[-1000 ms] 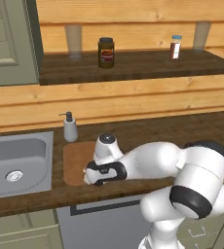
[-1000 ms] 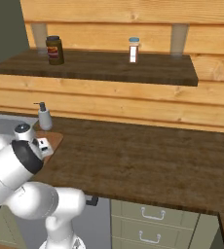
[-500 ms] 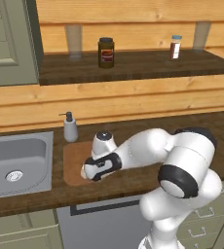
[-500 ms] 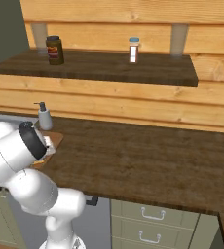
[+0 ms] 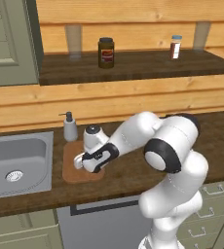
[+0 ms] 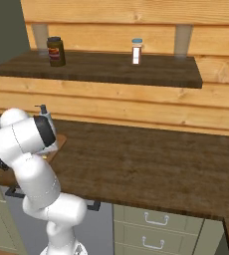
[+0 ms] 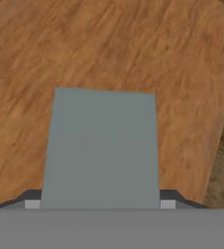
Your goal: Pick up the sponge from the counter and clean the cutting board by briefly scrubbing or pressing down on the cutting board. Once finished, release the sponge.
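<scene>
The sponge (image 7: 102,146) shows its grey-blue top, held between the gripper's (image 7: 100,204) two finger tips, which close against its sides, right over the cutting board (image 7: 133,53). The cutting board (image 5: 70,168) lies on the counter (image 5: 216,141) just beside the steel sink (image 5: 16,160), with a soap dispenser (image 5: 70,127) at its far edge. The gripper (image 5: 80,163) hangs low over the board, beside the sink.

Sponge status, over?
Gripper shut on sponge, grey top facing the hand camera. Sponge over the cutting board; contact not confirmed. Soap dispenser stands just behind the board, clear of the hand.
</scene>
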